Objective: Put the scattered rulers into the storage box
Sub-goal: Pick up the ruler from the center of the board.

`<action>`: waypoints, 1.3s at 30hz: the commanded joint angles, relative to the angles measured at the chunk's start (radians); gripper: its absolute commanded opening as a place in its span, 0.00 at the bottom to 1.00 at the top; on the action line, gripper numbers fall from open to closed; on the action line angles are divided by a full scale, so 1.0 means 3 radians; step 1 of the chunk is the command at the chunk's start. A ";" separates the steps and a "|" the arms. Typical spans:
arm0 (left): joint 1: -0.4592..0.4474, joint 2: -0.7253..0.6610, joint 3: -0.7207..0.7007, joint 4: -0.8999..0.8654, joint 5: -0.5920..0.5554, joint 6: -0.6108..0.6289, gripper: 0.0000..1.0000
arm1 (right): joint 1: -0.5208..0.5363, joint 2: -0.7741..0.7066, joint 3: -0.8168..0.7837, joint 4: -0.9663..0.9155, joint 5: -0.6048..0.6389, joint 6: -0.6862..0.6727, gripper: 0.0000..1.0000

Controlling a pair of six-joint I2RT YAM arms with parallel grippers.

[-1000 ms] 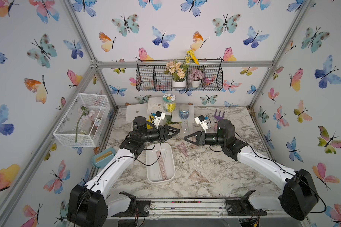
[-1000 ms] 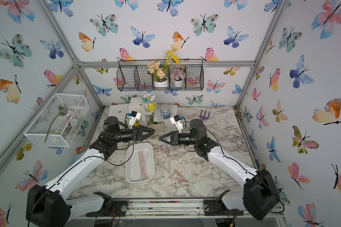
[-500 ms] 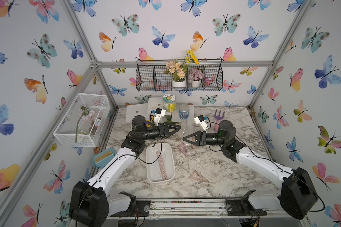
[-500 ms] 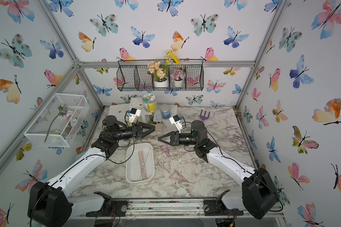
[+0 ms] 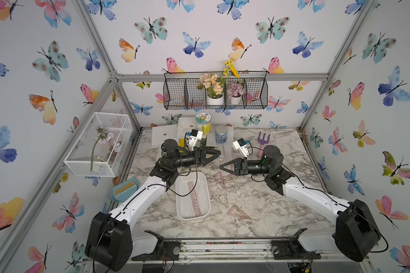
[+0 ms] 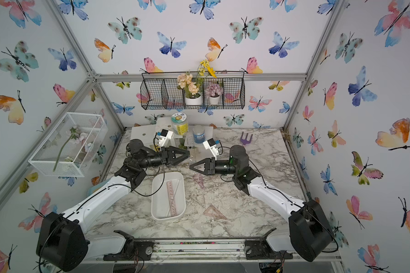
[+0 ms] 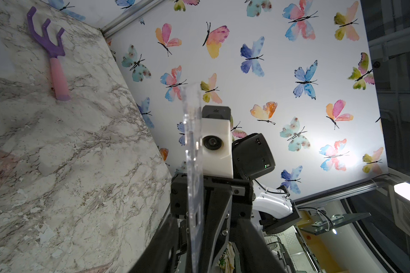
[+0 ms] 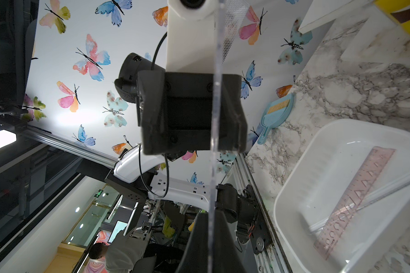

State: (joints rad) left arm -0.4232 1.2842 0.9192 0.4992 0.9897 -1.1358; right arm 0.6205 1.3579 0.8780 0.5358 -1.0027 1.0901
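My two grippers meet tip to tip above the table's middle. My right gripper (image 5: 220, 166) (image 8: 208, 236) is shut on a thin clear ruler (image 8: 214, 141), seen edge-on. The ruler (image 7: 194, 165) runs between the jaws of my left gripper (image 5: 219, 154) (image 7: 199, 260), which stand apart on either side of it with gaps showing. The white storage box (image 5: 178, 201) (image 6: 158, 201) (image 8: 305, 189) lies below them with one pink ruler (image 5: 195, 201) (image 6: 172, 201) (image 8: 355, 201) inside. Two pink set squares lie flat on the marble, one (image 5: 238, 211) (image 6: 213, 211) near the front and one (image 5: 219, 177) beside the box.
A purple-and-pink garden fork (image 5: 262, 141) (image 7: 55, 59) lies at the back right. A yellow-labelled jar (image 5: 203, 123) and a blue jar (image 5: 221, 137) stand at the back. A blue brush (image 5: 124, 189) rests at the left edge, under the white mesh cage (image 5: 100, 144). A black wire basket (image 5: 216, 94) hangs on the back wall.
The left gripper's jaws have narrowed around the clear ruler. Both arms have shifted only slightly, and the right gripper has kept its hold.
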 commanded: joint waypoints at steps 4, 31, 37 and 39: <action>-0.0036 0.0035 -0.0025 0.0284 0.0070 -0.0125 0.31 | -0.0002 -0.0006 -0.0060 0.0132 -0.0119 -0.0003 0.04; 0.0328 -0.0309 -0.0005 -0.1189 0.0055 0.0693 0.00 | -0.0273 -0.0546 0.0134 -0.1506 0.0866 -0.1063 0.89; 0.0515 -0.0471 -0.0129 -0.2131 -0.0213 0.1259 0.00 | -0.0360 -0.0368 0.0233 -0.2098 0.1272 -0.1263 0.88; 0.0519 -0.0482 -0.0135 -0.2534 -0.0443 0.1497 0.00 | -0.0360 -0.0239 0.0303 -0.2397 0.1462 -0.1368 0.87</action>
State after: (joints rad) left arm -0.2703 1.1519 0.8913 -0.0357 0.9474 -0.8371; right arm 0.5121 1.2457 0.9333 -0.0151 -0.6811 0.7506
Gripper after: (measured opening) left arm 0.045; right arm 0.868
